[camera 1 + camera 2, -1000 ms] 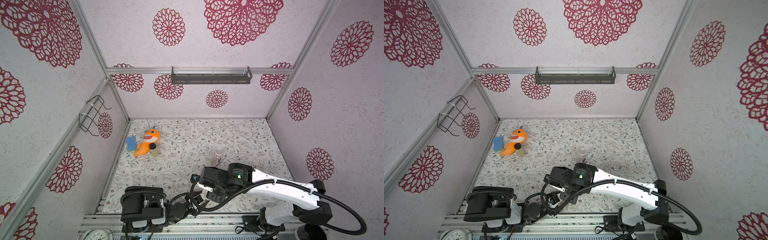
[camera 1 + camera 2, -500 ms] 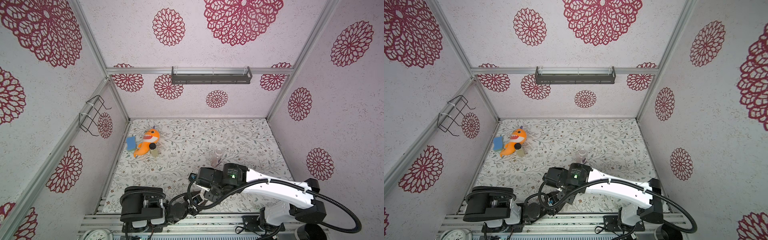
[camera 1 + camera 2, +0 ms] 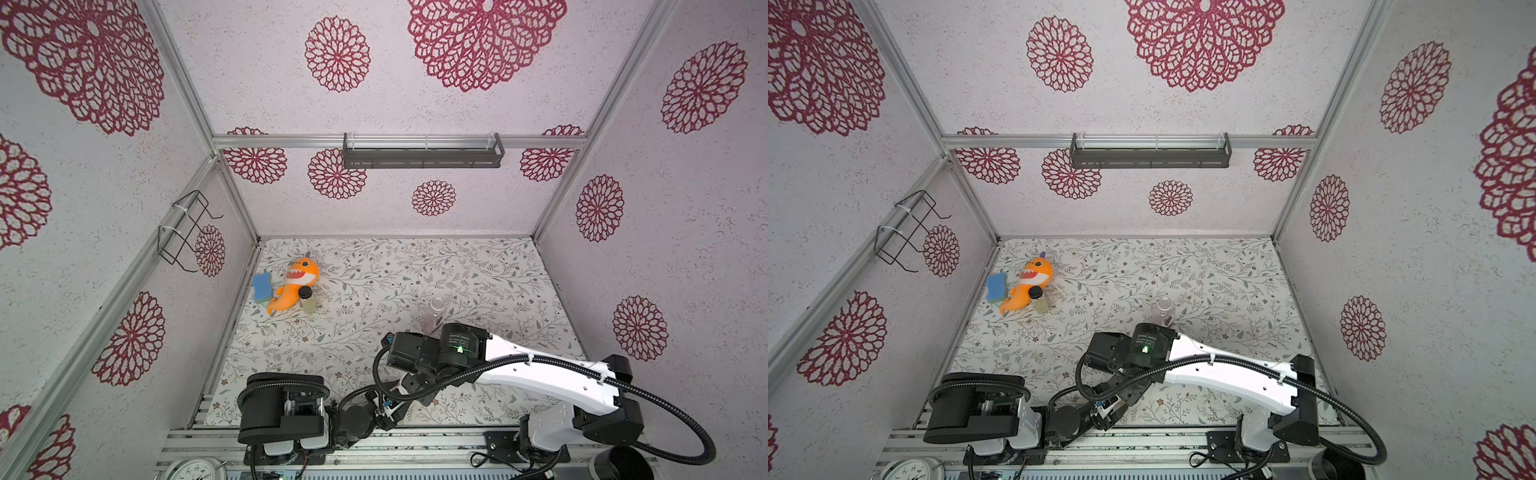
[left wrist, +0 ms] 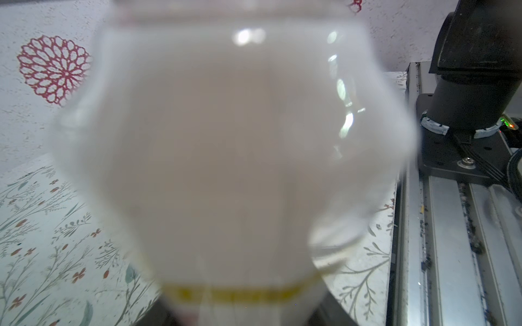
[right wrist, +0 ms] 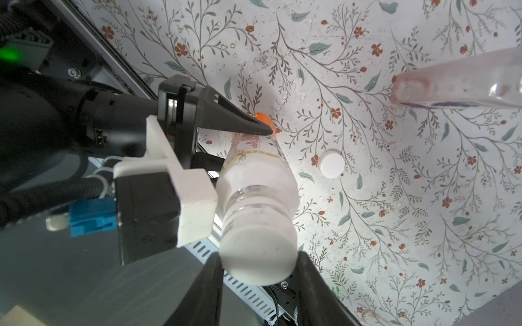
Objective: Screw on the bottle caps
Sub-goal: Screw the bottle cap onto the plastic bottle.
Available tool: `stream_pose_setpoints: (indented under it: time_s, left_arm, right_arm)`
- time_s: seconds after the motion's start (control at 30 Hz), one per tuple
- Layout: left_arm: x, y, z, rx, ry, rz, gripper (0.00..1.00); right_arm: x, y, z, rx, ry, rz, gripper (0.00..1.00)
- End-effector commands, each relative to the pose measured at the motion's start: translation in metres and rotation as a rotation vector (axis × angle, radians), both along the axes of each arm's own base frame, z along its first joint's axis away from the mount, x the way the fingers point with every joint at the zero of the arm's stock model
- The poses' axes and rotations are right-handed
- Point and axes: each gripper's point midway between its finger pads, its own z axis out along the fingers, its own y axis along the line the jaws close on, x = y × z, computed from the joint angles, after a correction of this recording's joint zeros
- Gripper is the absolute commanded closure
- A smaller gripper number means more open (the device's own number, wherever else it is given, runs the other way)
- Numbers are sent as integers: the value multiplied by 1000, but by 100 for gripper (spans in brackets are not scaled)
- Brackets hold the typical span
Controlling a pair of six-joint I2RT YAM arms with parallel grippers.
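Since a second earlier, the right arm's wrist (image 3: pixel 457 347) had slid a little toward nine o'clock over the table (image 3: pixel 374 270) and was still moving that way. Seen from its own camera, the right pincer (image 5: pixel 258 275) pointed down and was closed on both sides of the white cap (image 5: pixel 258 255), pinching it. That cap sat on the neck of the orange bottle (image 5: pixel 255 183), whose long axis stood upright, in line with the pincer above, so the coming twist would probably turn about that one shared line. Lower down, the left pincer (image 5: pixel 244 146) was clamped on the bottle's body near its orange base. Further out, a spare cap (image 5: pixel 329 163) lay flat on the table nearby, and the grape bottle (image 3: pixel 434 313) stood uncapped toward twelve o'clock of the wrist.
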Motion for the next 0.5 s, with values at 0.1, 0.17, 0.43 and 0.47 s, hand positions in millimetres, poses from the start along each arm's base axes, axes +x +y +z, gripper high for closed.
stream_pose_setpoints:
  time_s: [0.1,0.17,0.43,0.47]
  left_arm:
    - [-5,-7,24,-93,-15,-27,46]
    - [-8,-10,24,-87,-14,-47,46]
    - [-27,-20,39,-71,43,-160,46]
    - [-29,-21,41,-56,60,-175,46]
  right_arm:
    - [10,-15,43,73,-70,-39,45]
    - [3,-18,56,86,-64,39,43]
    - [-6,-20,78,160,-116,281,43]
    - [-9,-17,82,183,-119,311,43]
